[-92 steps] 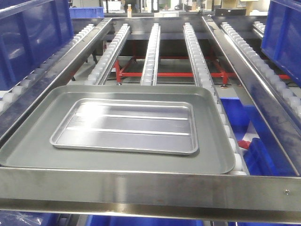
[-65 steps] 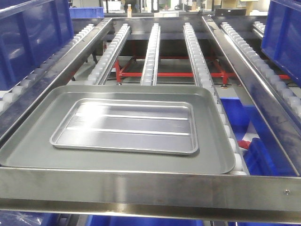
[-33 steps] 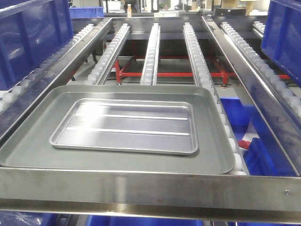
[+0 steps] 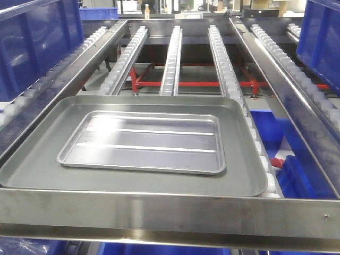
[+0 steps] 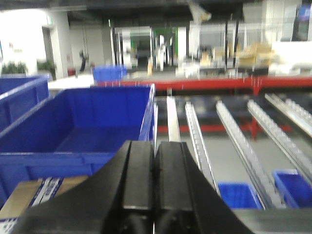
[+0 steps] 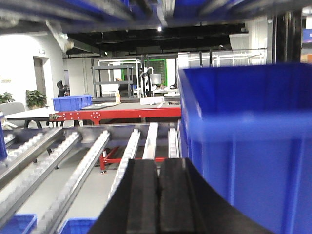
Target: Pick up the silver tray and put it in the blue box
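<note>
Almost nothing has moved since the earlier front pictures. Only the whole view sits a little differently, and the two trays keep their place one to another.

Front view: the silver tray (image 4: 142,142) lies flat inside the larger grey tray (image 4: 32,164), apart from its walls on every side. The grey tray rests on the roller rails (image 4: 171,61), just behind the steel front bar (image 4: 170,215). The blue box (image 4: 32,48) stands at the left edge and a second blue crate (image 4: 321,37) at the right; both are cut off. No arm shows in this view.

Left wrist view: the left gripper (image 5: 154,146) has its fingers pressed together and holds nothing. Beyond it you see the blue box (image 5: 97,112) from its open side, with a cardboard carton (image 5: 29,195) in the low corner. This picture is blurred.

Right wrist view: the right gripper (image 6: 158,165) is also closed tight with nothing between the fingers, and the second blue crate (image 6: 243,146) fills the right half.

I judge that the reach to the tray is not yet begun. The next move calls for opening the fingers and coming down on the low rolled rim without catching the grey tray under it.

Neither wrist view shows the silver tray, and you cannot tell which crate is the intended one.
</note>
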